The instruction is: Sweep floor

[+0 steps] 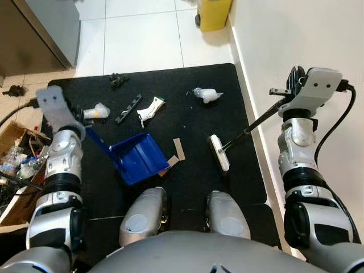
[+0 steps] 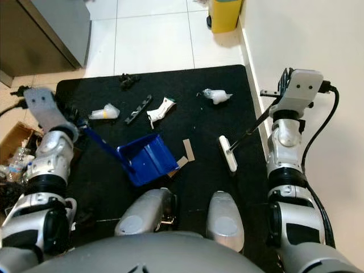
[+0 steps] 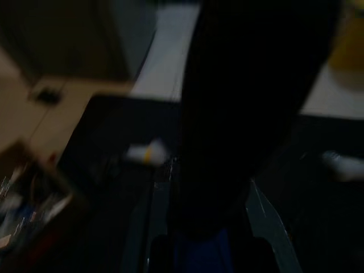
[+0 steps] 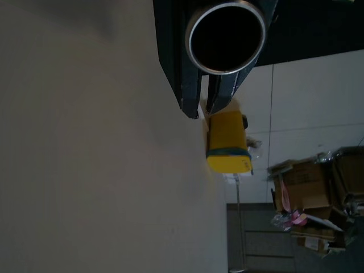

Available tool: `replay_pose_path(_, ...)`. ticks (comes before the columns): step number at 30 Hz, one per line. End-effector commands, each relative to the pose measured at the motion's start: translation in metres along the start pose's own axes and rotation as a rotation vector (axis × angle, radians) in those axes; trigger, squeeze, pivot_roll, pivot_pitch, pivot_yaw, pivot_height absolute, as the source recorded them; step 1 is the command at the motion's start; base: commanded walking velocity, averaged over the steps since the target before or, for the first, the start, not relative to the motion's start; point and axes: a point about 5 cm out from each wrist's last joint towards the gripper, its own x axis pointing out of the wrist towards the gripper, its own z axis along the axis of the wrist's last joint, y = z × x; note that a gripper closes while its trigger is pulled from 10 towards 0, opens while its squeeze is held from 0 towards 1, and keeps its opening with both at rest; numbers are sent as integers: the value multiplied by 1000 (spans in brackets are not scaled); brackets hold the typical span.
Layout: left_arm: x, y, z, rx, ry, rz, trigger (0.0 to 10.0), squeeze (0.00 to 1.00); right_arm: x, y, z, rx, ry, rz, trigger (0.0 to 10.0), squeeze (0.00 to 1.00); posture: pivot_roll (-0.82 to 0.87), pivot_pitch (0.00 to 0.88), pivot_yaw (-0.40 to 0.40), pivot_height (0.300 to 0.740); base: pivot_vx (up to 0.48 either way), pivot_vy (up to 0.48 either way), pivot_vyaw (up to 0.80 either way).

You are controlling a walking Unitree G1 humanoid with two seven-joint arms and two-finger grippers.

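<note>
Black mat [image 1: 187,170] underfoot, and your litter is spread across it. Your right tool [image 1: 293,85] is up by the white wall [image 1: 296,40], clenched around the broom's dark handle [image 1: 259,120]; the wrist view looks straight down the handle's round metal end [image 4: 226,35], pinched between the fingers [image 4: 185,85]. The shaft slants down to the white broom head [image 1: 219,152], resting on the mat in front of your right foot. Your left tool [image 1: 79,120] is at the blue dustpan's handle [image 1: 98,142], but you cannot tell its grip from here, the wrist view being dark and blurred. The dustpan [image 1: 138,158] sits on the mat ahead of your left foot, cardboard scraps [image 1: 177,152] just beside it. Farther out lie crumpled white wrappers [image 1: 206,95], a white carton [image 1: 151,109] and a black strip [image 1: 128,108]. A yellow bin [image 1: 214,14] stands on the tiles against the wall.
</note>
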Motion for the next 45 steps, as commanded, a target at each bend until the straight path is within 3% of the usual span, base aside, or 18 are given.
replay_pose_path(1, 0, -5, 16, 8, -88, -25, 10000, 0, 7, 2, 13, 20, -52, -10, 10000, 0, 77, 0, 54, 740, 0, 0, 0)
replay_pose_path(2, -2, -10, 26, 69, -135, -84, 10000, 0, 11, 4, 18, 24, -70, -3, 10000, 0, 83, 0, 47, 740, 0, 0, 0)
replay_pose_path(7, -5, -14, 28, 107, -143, -141, 10000, 0, 14, 5, 20, 23, -73, 1, 10000, 0, 85, 0, 44, 740, 0, 0, 0)
replay_pose_path(13, -8, -17, 14, 171, -72, -205, 10000, 0, 22, 10, 18, 16, -33, 6, 10000, 0, 99, 0, 30, 740, 0, 0, 0)
replay_pose_path(17, -3, -9, 14, 173, -34, -183, 10000, 0, 27, 18, 20, 21, -26, 29, 10000, 0, 105, 0, 22, 740, 0, 0, 0)
replay_pose_path(19, 5, 7, 25, 177, -24, -135, 10000, 0, 33, 25, 24, 23, -32, 55, 10000, 0, 119, 0, 14, 740, 0, 0, 0)
replay_pose_path(21, 5, 7, 25, 177, -24, -135, 10000, 0, 33, 25, 24, 23, -32, 55, 10000, 0, 119, 0, 14, 740, 0, 0, 0)
replay_pose_path(24, 11, 32, 46, 186, -35, -71, 10000, 0, 39, 31, 29, 22, -40, 82, 10000, 0, 126, 0, 10, 740, 0, 0, 0)
replay_pose_path(30, 9, 37, 49, 212, -36, -84, 10000, 0, 40, 34, 29, 24, -37, 94, 10000, 0, 131, 0, 5, 740, 0, 0, 0)
replay_pose_path(32, 6, 35, 45, 226, -32, -120, 10000, 0, 41, 36, 28, 30, -28, 100, 10000, 0, 132, 0, 3, 740, 0, 0, 0)
replay_pose_path(34, 0, 24, 24, 241, -4, -209, 10000, 0, 41, 40, 24, 46, 1, 103, 10000, 0, 134, 0, -5, 740, 0, 0, 0)
replay_pose_path(37, -6, 15, 6, 248, 23, -258, 10000, 0, 42, 41, 21, 53, 22, 90, 10000, 0, 132, 0, -9, 740, 0, 0, 0)
replay_pose_path(45, -10, 19, -3, 293, 39, -264, 10000, 0, 47, 38, 22, 60, 39, 36, 10000, 0, 144, 0, -21, 740, 0, 0, 0)
